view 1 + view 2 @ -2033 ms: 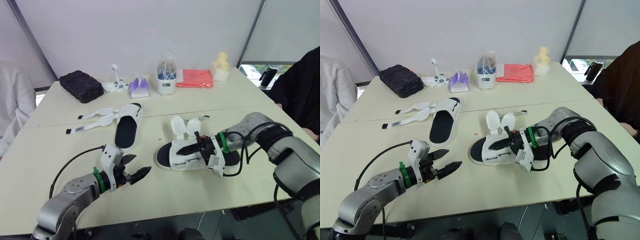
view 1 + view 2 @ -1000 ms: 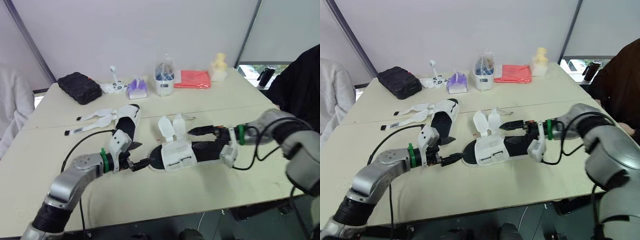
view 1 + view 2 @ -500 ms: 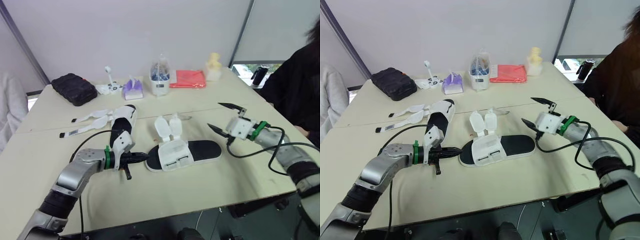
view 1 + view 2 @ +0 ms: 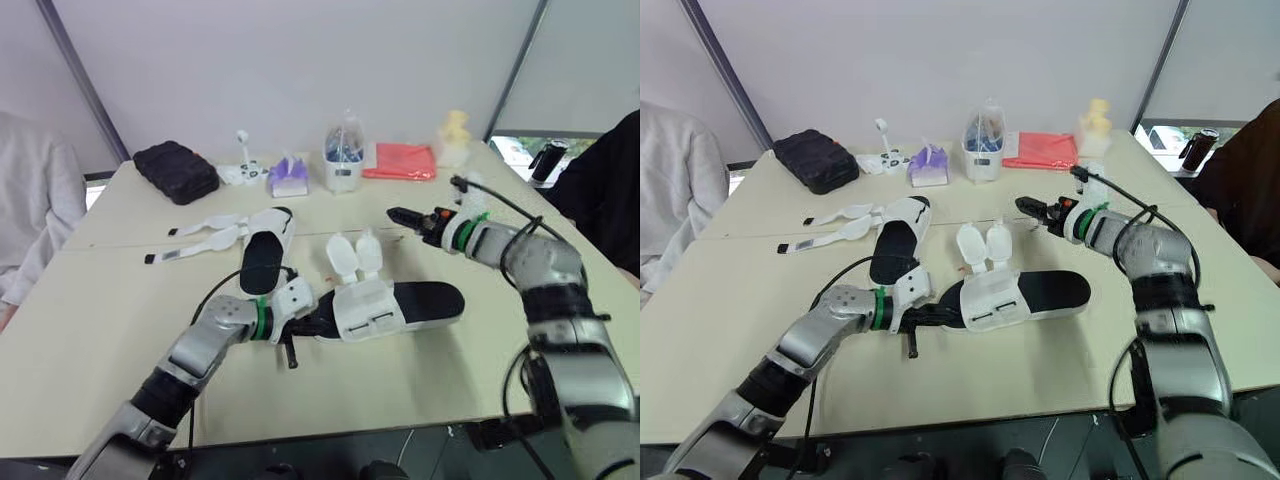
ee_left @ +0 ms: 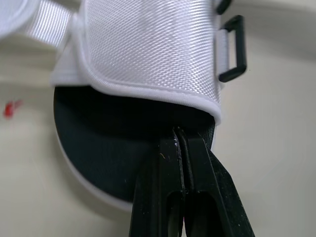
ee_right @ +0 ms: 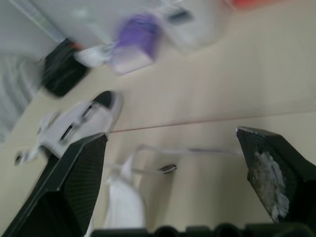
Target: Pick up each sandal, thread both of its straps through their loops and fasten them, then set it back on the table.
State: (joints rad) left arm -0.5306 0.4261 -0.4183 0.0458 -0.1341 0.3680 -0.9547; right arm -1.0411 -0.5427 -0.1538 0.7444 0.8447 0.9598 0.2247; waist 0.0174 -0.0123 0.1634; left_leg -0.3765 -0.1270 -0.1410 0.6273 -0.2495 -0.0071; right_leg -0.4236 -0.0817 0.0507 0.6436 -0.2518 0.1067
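At the tips of the left gripper [image 5: 180, 138] lies the toe end of the near sandal [image 4: 425, 298]. The two black fingers are pressed together with only a hairline seam between them. They rest on the black footbed just under the edge of the white upper [image 5: 148, 44]. Nothing can be seen caught between them, so this reads as a touch or a pin, not a hold.

From those jaws the sandal's long axis runs straight away, toe nearest and heel farthest, and it lies flat on the table [image 4: 100, 300]. A black loop [image 5: 232, 49] sits on the side of the upper, just ahead of the fingers and off to one side.

Ahead of the right gripper [image 4: 408, 217], whose jaws are spread wide and empty, the sandal's two loose strap tabs [image 4: 352, 255] stand up from the upper. They lie in front of that gripper and slightly below it, apart from it, with bare table between. The two arms are about equally near the tabs, and the left is the nearer one to the toe and loops.

In my judgement the coming move is split between the arms. The right jaws would reach forward and down onto a tab while the left steadies the toe.

Beyond the left jaws and to their outer side lies the far sandal [image 4: 262, 258], straps splayed flat and unfastened.
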